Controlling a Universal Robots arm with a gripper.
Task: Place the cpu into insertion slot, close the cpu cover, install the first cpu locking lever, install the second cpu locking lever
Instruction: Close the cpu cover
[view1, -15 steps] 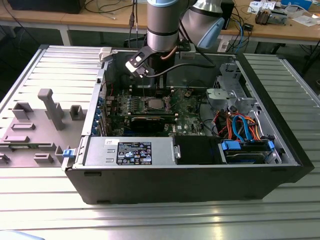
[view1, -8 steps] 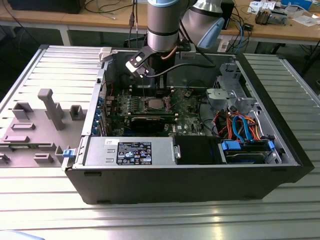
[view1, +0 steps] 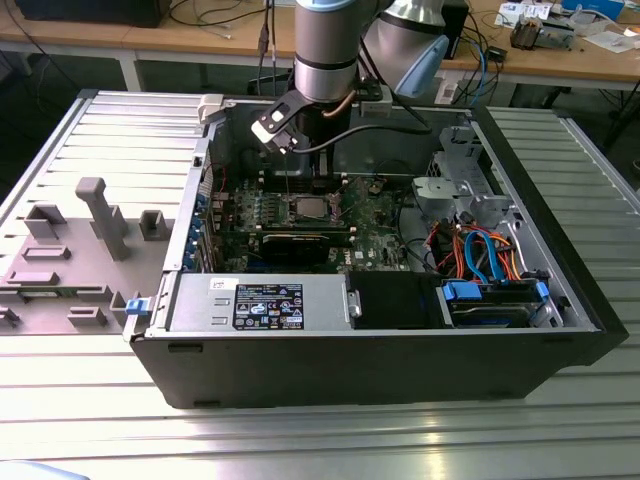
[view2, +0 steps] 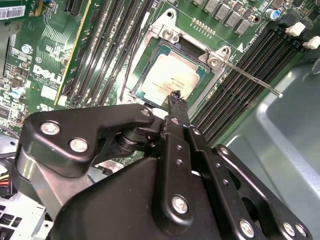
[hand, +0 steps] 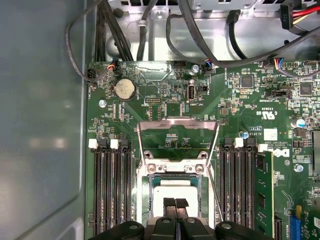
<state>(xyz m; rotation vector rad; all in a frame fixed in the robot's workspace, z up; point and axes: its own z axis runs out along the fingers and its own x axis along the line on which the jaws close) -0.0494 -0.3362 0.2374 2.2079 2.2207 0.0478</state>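
view: exterior view
tabletop (view1: 90, 420): ribbed silver metal slats, brushed finish.
computer case (view1: 350, 370): one black rectangular box, side panel off, with a green circuit board inside.
robot arm (view1: 325, 50): one grey cylindrical column, pointed down into the computer case.
cpu (view1: 305, 208): one small flat square with a silver-grey top, lying on the board below the robot arm.

view: second wrist view
gripper (view2: 175, 97): matte black linkage plates with round bright screw heads. The jaws were pressed together with nothing between them. Their narrow tip hung over the near edge of the cpu; contact could not be judged.
insertion slot (view2: 165, 34): one square socket with a bright metal rim and dark inner border. The cpu was seated inside it.
locking lever (view2: 252, 81): one thin bright metal rod, slanting from a slot corner across the black memory slots.

view: first wrist view
cpu cover (hand: 177, 123): one thin silver frame with a square window, swung open beyond the insertion slot. Green board showed through the window and the cpu was left bare.
white latch tabs (hand: 92, 144): four, two on each side of the insertion slot.
coin cell (hand: 125, 89): one round, smooth silver disc.
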